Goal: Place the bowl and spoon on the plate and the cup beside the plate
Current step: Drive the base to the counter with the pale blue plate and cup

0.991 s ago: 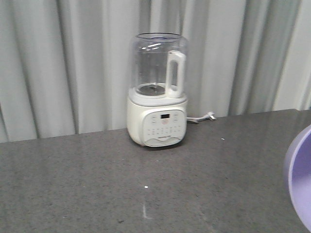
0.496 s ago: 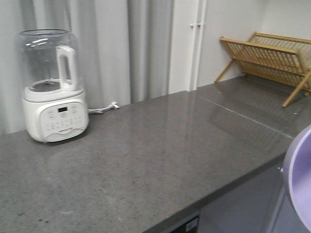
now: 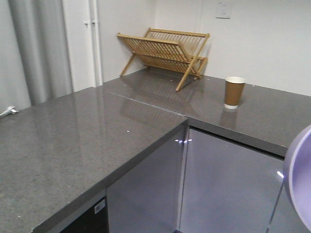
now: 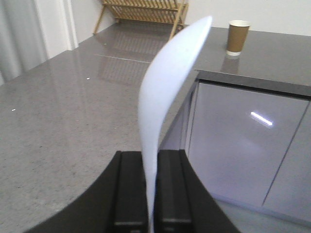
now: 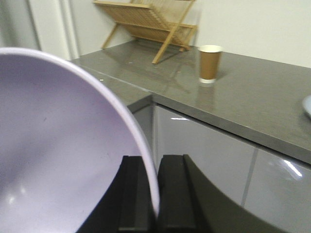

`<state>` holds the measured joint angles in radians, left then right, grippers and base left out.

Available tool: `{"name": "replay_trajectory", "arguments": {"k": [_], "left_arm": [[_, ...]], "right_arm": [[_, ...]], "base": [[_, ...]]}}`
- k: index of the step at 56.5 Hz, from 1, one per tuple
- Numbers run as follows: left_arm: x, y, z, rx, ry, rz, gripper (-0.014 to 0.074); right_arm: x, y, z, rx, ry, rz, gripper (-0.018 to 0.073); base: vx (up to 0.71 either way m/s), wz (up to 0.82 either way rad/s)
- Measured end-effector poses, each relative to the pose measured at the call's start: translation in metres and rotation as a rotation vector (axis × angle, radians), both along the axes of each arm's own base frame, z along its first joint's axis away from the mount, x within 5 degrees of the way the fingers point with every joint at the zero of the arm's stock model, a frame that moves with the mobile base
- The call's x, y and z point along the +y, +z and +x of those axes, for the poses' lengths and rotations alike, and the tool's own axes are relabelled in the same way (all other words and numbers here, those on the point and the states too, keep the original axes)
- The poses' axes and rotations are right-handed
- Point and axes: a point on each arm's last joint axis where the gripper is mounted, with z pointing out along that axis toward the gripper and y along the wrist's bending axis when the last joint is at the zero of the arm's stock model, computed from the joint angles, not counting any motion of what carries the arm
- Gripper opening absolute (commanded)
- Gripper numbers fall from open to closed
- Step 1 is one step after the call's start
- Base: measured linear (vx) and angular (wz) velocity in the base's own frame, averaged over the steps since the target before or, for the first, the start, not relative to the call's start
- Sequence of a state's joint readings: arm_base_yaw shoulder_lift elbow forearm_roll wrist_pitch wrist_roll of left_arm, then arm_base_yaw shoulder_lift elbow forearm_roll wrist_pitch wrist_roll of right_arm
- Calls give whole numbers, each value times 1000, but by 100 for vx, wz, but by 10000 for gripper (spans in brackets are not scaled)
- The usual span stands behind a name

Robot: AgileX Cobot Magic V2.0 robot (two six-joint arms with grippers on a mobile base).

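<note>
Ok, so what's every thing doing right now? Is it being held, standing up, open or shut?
spoon: held upright, clamped in the left gripper.
bowl: tilted, empty, rim pinched by the right gripper.
cup: standing upright on the counter, nothing touching it.
drying rack: unfolded, empty.
cabinet doors: shut.

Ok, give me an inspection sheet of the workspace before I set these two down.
Surface: grey countertop, L-shaped, glossy.
Job's things: spoon and bowl both held; cup upright on the countertop; pale blue edge at the frame border, probably the plate.
Clutter: wooden dish rack at the back.
Grippers: left gripper shut on spoon; right gripper shut on bowl rim.
Cables: white cord end, far left.
Surroundings: cabinet doors below, white wall behind.
</note>
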<state>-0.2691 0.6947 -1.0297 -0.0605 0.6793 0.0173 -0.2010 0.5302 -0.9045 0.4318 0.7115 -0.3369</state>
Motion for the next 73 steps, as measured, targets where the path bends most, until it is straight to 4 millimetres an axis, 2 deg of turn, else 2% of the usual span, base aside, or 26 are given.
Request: {"name": "replay_trajectory", "arguments": {"k": [38,73], "left_arm": [[0,0,0,0,0,0,-3],[0,0,0,0,0,0,-3]], "right_arm": [[0,0,0,1,0,0,-9],[0,0,0,0,0,0,-9]], "base": [[3,-40],[29,-23]]}}
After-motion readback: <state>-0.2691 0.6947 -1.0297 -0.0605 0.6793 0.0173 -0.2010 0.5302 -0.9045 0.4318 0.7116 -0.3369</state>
